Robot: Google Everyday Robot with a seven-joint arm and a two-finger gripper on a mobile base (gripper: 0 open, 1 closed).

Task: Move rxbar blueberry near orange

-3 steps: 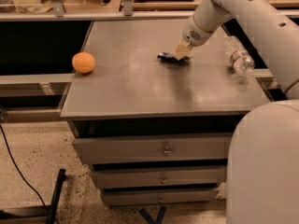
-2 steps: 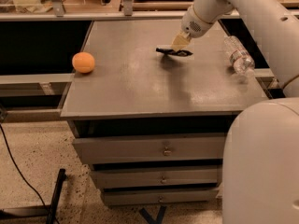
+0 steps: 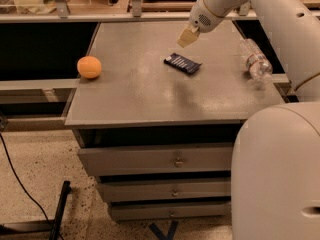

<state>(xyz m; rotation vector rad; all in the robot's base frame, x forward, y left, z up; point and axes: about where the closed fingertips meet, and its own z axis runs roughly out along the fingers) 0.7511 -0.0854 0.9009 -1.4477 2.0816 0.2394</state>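
Camera view: the gripper (image 3: 187, 36) has lifted off the rxbar blueberry (image 3: 182, 63), which it was touching a moment ago. It now hangs just above and behind the bar, holding nothing, and how far it is open cannot be told. The bar lies flat mid-table, well apart from the orange (image 3: 89, 67) at the grey table's (image 3: 150, 104) left edge. Bare tabletop stretches between them — a water bottle (image 3: 254, 60) lies near the right edge.

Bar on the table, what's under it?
Only the grey table shows under the bar; the spot it covers is hidden. Nothing lies on it. The gripper hangs above, just behind it, not touching.
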